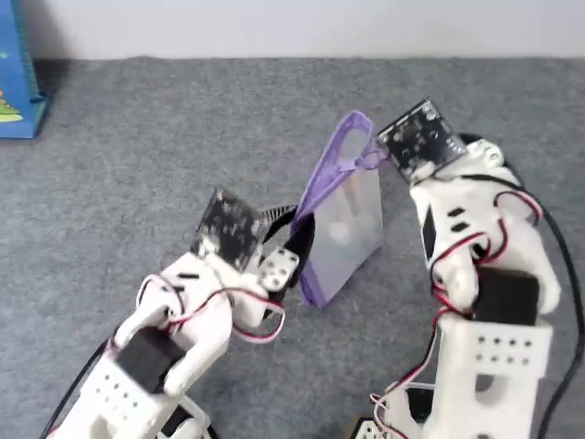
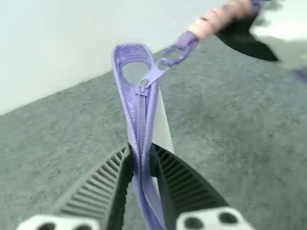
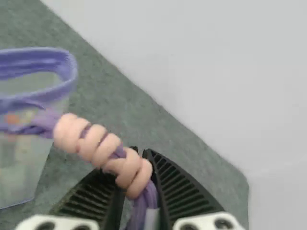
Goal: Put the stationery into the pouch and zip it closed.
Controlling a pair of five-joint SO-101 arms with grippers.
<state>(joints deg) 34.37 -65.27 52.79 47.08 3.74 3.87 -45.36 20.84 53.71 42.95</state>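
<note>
A clear pouch [image 1: 347,229] with a purple zipper edge is held up above the grey carpet, stationery dimly visible inside. My left gripper [image 2: 142,165] is shut on the pouch's purple zipper band [image 2: 139,110] at its near end. The zipper is closed most of the way, with a small loop still gaping at the far end [image 2: 132,62], and the slider [image 2: 144,82] sits just below that loop. My right gripper [image 3: 136,179] is shut on the zipper pull, a pink coiled cord [image 3: 103,148] on a purple strap, beside the pouch's far end [image 1: 366,151].
A blue box [image 1: 16,78] stands at the far left edge of the carpet. A white wall runs along the back. Open carpet lies to the left of the pouch and behind it.
</note>
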